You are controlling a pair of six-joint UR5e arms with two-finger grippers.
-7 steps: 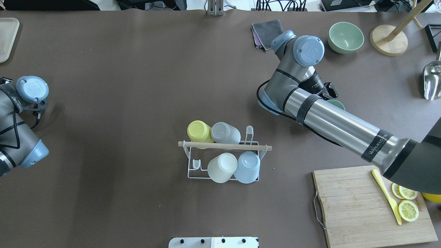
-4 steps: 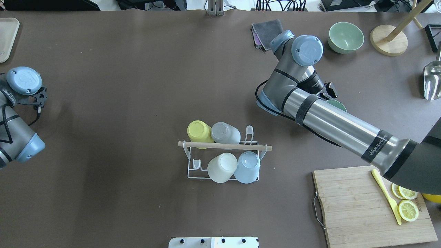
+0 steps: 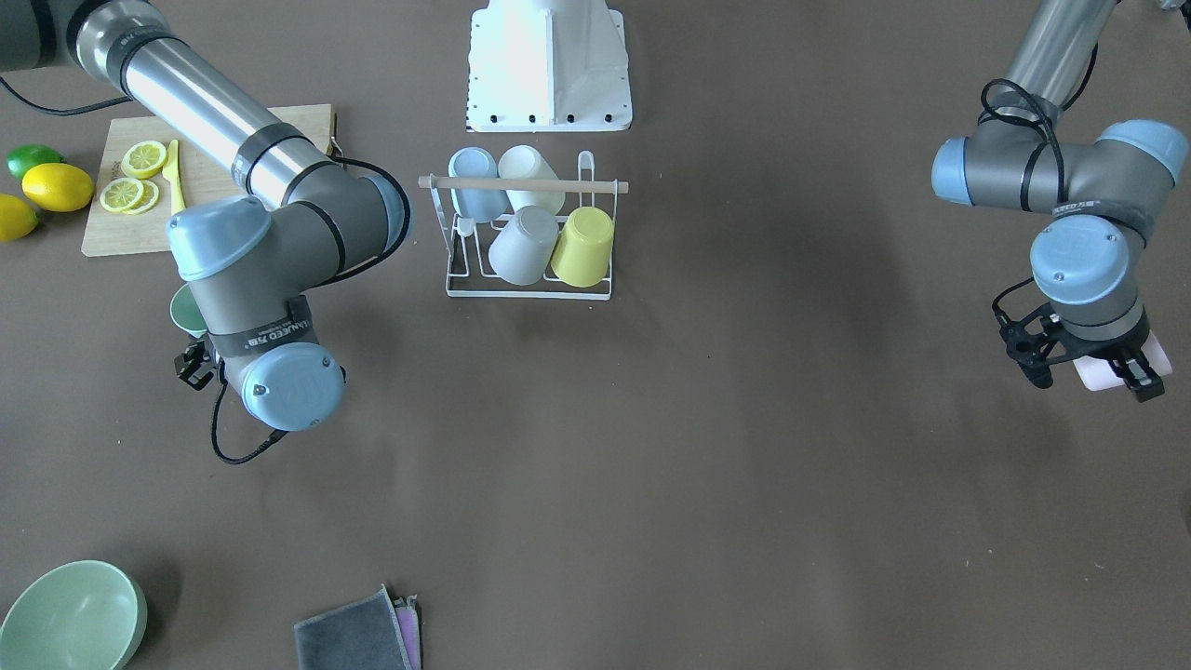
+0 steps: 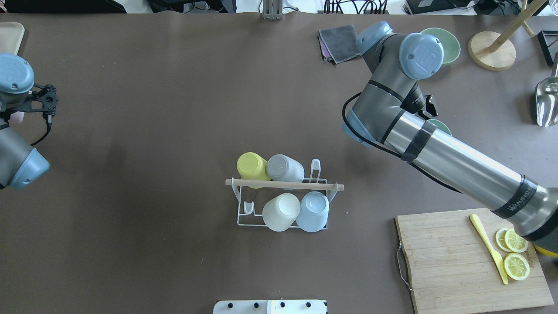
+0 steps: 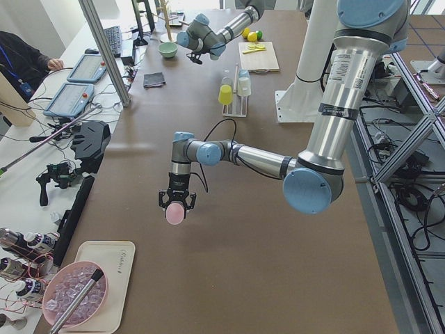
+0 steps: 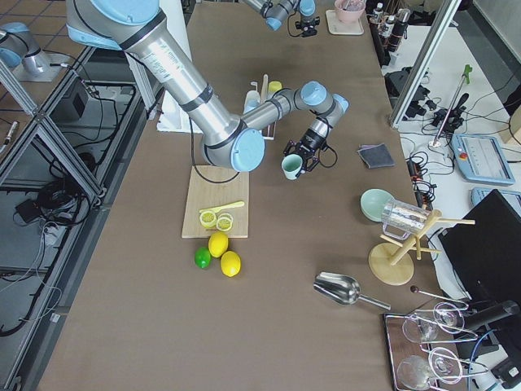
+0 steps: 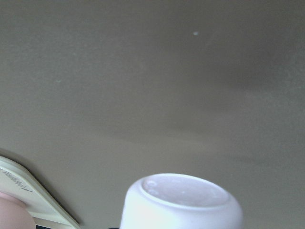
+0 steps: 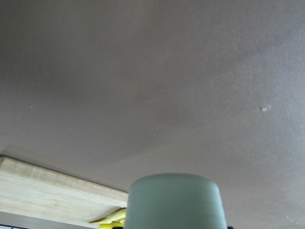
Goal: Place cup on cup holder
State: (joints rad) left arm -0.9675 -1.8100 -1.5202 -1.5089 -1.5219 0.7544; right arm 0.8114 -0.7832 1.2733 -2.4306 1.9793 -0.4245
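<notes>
Two cups in the grippers, four more on the cup holder point(image 4: 283, 185) at mid-table.
Left gripper point(image 3: 1087, 372): fingers pinching a pink cup point(image 5: 174, 214), carried above the table point(image 4: 152, 109) at the robot's far left, well apart from the holder. Right gripper point(image 6: 298, 160): fingers closed on a green cup point(image 8: 175, 200), held off the table between the holder and the green bowl point(image 3: 70, 614), near the cutting board point(image 4: 449, 257). Holder, white wire with a wooden rod across the top: yellow cup point(image 4: 252, 167) and grey cup point(image 4: 285, 168) on the far side from the robot, cream cup point(image 4: 281, 212) and light blue cup point(image 4: 313, 211) on the near side, all inverted and tilted on prongs; two prongs bare at opposite corners. Board: lemon slices point(image 4: 515, 255) beside a yellow knife point(image 4: 490, 248). Grey cloth point(image 4: 340, 41) lies near the bowl.
</notes>
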